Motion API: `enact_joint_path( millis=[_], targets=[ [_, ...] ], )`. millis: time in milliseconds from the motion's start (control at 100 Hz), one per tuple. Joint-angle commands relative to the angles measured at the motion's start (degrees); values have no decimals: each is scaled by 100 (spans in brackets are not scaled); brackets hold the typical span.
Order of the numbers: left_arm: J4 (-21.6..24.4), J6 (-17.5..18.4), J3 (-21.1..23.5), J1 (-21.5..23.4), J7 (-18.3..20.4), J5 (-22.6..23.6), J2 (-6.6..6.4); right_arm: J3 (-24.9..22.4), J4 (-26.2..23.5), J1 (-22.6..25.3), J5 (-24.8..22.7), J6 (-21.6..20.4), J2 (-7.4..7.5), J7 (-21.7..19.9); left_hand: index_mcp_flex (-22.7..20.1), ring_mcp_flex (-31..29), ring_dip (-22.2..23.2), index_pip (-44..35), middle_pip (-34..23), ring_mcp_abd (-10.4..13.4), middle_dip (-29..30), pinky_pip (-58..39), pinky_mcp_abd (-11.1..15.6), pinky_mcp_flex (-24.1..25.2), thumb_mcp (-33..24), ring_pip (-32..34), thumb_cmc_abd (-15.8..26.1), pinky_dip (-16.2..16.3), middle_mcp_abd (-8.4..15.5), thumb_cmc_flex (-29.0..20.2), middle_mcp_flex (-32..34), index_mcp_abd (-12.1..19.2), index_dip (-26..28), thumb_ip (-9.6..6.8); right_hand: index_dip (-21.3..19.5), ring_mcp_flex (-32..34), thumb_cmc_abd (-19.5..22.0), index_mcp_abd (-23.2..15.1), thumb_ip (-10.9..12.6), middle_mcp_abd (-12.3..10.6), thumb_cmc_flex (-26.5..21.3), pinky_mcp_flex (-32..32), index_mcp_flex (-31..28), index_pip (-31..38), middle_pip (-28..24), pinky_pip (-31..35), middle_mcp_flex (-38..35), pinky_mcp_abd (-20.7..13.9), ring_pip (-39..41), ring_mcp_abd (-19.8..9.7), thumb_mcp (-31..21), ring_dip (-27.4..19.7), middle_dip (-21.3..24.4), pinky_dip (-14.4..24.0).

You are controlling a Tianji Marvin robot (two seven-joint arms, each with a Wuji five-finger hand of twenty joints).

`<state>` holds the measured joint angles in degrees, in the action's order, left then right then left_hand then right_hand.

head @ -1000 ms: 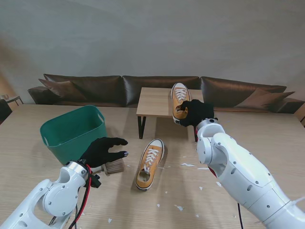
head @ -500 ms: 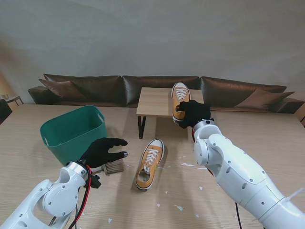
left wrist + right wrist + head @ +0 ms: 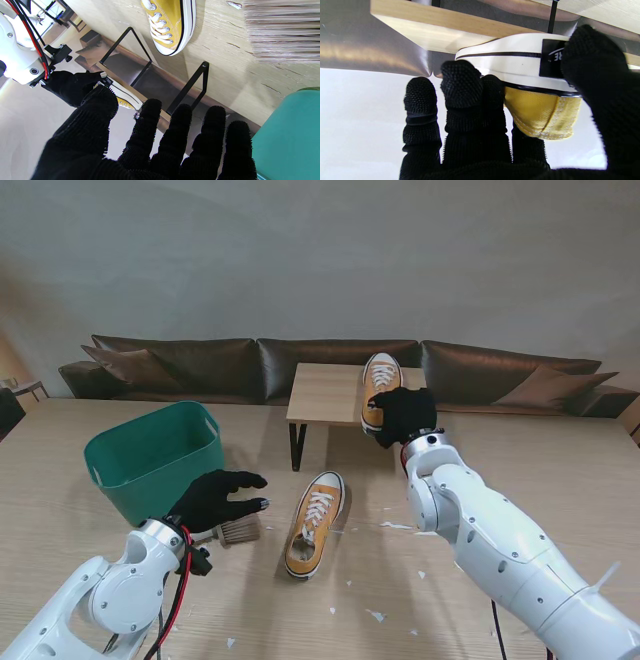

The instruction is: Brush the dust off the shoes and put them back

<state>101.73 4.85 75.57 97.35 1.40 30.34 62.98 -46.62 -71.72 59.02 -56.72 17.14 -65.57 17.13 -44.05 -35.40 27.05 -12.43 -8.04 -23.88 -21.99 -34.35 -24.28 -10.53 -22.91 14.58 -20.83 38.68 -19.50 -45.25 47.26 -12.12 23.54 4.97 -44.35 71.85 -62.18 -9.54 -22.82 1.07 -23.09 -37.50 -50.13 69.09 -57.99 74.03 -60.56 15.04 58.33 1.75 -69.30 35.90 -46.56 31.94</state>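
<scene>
Yellow canvas shoe (image 3: 378, 387), white sole, heel in right hand (image 3: 404, 416), seemingly tilted

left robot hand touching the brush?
Cannot tell. In the stand view the left robot hand overlaps the brush. The left wrist view shows spread fingers and bristles separately, but neither contact nor gap plainly.
</scene>
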Motion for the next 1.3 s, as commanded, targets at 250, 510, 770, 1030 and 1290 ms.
enact_joint_path(
  millis=[250, 510, 770, 1030, 1290],
  targets=[
    [51, -66, -13, 16, 148, -92, 11, -260, -472, 243, -458, -330, 151, -88, -143, 224, 28, -15, 73, -126, -7, 223, -119, 106, 195, -13, 291, 119, -86, -138, -110, -85, 28, -185, -773, 261, 296, 492, 238, -656, -1080, -337, -800, 1337, -147, 331, -263, -235, 281, 69, -407, 184, -313, -113],
    [52, -118, -33, 3, 186, -149, 10, -403, -688, 367, -818, -659, 245, -36, -138, 224, 36, -7, 82, -126, -4, 267, -120, 100, 237, -12, 328, 143, -106, -158, -125, -99, 35, -190, -749, 330, 363, 638, 283, -662, -1214, -414, -733, 1536, -198, 359, -236, -298, 450, 90, -457, 297, -474, -66],
    [73, -161, -23, 18, 183, -177, 15, -514, -795, 422, -1088, -918, 315, 43, -148, 229, 41, -1, 84, -124, -3, 319, -125, 96, 278, -17, 354, 168, -117, -178, -133, -119, 39, -193, -718, 346, 418, 679, 292, -668, -1218, -480, -689, 1624, -193, 346, -223, -334, 511, 65, -479, 354, -541, -46],
    [67, -160, -5, 28, 174, -183, 17, -840, -1133, 733, -1191, -1123, 338, 162, -161, 239, 43, -1, 85, -138, -2, 385, -132, 72, 308, -25, 374, 194, -122, -194, -137, -125, 43, -199, -710, 349, 444, 714, 298, -661, -1213, -508, -659, 1669, -190, 333, -205, -375, 568, 44, -486, 385, -598, -26],
    [62, -160, 4, 28, 166, -185, 19, -1288, -1761, 1380, -1100, -1355, 308, 375, -158, 246, 43, 4, 86, -143, 0, 464, -141, 54, 332, -32, 379, 228, -131, -212, -142, -125, 42, -202, -703, 348, 441, 715, 295, -642, -1203, -518, -663, 1674, -181, 326, -220, -363, 585, 70, -487, 392, -608, -12]
  ],
)
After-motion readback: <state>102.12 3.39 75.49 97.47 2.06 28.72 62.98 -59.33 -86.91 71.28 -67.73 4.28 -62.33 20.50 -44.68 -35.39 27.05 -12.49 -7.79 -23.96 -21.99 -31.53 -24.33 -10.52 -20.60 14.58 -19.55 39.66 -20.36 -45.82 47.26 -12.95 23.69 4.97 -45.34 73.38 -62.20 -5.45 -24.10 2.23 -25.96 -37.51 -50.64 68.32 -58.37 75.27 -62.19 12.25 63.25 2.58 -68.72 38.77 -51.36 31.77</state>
